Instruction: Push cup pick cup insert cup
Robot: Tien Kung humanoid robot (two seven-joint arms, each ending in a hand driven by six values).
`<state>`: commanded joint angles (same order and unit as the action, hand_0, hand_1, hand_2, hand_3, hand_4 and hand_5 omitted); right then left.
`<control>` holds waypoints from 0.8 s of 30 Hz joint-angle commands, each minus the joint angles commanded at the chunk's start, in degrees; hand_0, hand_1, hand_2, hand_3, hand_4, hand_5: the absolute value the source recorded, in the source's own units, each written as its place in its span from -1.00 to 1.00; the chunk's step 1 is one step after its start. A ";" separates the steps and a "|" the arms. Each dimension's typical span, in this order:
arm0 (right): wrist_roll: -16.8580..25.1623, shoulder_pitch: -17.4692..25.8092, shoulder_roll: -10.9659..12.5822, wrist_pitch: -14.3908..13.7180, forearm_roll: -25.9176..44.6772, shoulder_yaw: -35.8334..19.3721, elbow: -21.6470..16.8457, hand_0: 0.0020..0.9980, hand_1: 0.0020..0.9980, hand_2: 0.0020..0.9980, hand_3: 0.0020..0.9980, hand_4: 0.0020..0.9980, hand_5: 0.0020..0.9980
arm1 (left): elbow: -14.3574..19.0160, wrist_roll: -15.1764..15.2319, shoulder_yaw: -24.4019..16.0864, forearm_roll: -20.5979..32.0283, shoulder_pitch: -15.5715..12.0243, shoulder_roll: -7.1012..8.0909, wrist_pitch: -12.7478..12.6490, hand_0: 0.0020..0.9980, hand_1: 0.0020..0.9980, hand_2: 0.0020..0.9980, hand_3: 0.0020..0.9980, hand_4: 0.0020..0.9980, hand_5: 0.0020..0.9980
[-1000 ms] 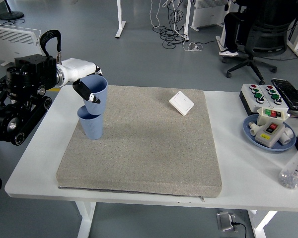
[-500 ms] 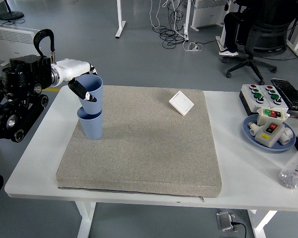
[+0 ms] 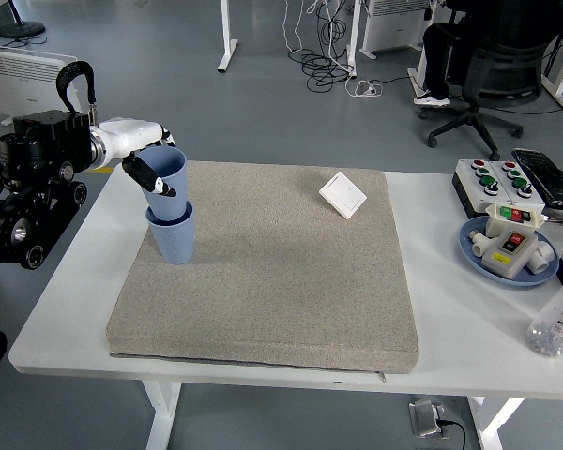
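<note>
Lower cup (image 3: 172, 233): stood upright on the mat (image 3: 263, 272), near its left edge.
Upper cup (image 3: 163, 184): directly above at 12 o'clock, partly nested, axis near vertical.
Left hand (image 3: 139, 159): clamped on the upper cup.

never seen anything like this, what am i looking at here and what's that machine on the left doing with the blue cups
This is a single view from a camera on a humanoid robot's head, looking down over a white table. The black and white machinery at the left is the robot's left arm, ending in its left hand. That hand grips the upper blue cup, whose bottom sits in the mouth of the lower blue cup, which stands on a grey mat. A small white square thing also lies on the mat. At the right are a button box and a blue plate of parts.
</note>
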<state>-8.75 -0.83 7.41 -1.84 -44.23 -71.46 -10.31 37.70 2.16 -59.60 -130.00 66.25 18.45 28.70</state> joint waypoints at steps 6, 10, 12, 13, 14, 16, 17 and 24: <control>-0.01 -0.07 -0.03 -0.01 0.03 0.02 0.00 0.52 0.28 0.35 0.12 -0.83 -0.02 | -0.35 0.27 -0.01 0.00 -0.17 -0.16 -0.15 -0.17 0.07 0.05 0.10 0.18 -0.95; -0.03 -0.11 -0.03 -0.01 -0.03 0.04 0.00 0.52 0.28 0.35 0.12 -0.83 -0.02 | -0.57 0.53 0.15 0.00 -0.20 -0.30 -0.49 -0.17 0.07 0.06 0.10 0.18 -0.95; -0.03 -0.12 -0.03 -0.01 -0.01 0.06 0.00 0.52 0.28 0.35 0.12 -0.83 -0.02 | -0.71 0.60 0.14 0.00 -0.22 -0.34 -0.63 -0.17 0.07 0.06 0.10 0.18 -0.95; -0.03 -0.13 -0.03 -0.01 -0.02 0.07 0.00 0.52 0.28 0.35 0.12 -0.83 -0.02 | -0.82 0.64 0.11 0.00 -0.24 -0.36 -0.71 -0.17 0.07 0.06 0.10 0.18 -0.95; -0.04 -0.13 -0.03 -0.01 -0.03 0.07 0.00 0.52 0.28 0.35 0.12 -0.83 -0.02 | -0.88 0.65 0.10 0.00 -0.25 -0.38 -0.75 -0.20 0.08 0.10 0.12 0.23 -0.97; -0.04 -0.15 -0.03 0.00 -0.07 0.06 0.00 0.52 0.28 0.35 0.12 -0.83 -0.02 | -1.08 0.67 0.15 0.00 -0.28 -0.39 -0.88 -0.20 0.08 0.10 0.12 0.23 -0.97; -0.05 -0.15 -0.02 0.00 -0.07 0.06 0.00 0.52 0.28 0.35 0.12 -0.83 -0.02 | -1.17 0.68 0.13 0.00 -0.29 -0.39 -0.90 -0.20 0.08 0.10 0.12 0.23 -0.97; -0.04 -0.19 -0.02 0.01 0.02 0.13 0.00 0.52 0.28 0.35 0.12 -0.83 -0.02 | -1.56 0.81 0.11 0.00 -0.42 -0.44 -0.89 -0.32 0.15 0.32 0.23 0.58 -0.60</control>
<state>-8.79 -1.02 7.38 -1.83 -44.21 -71.33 -10.31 36.14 2.96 -59.49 -130.00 65.82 18.01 27.82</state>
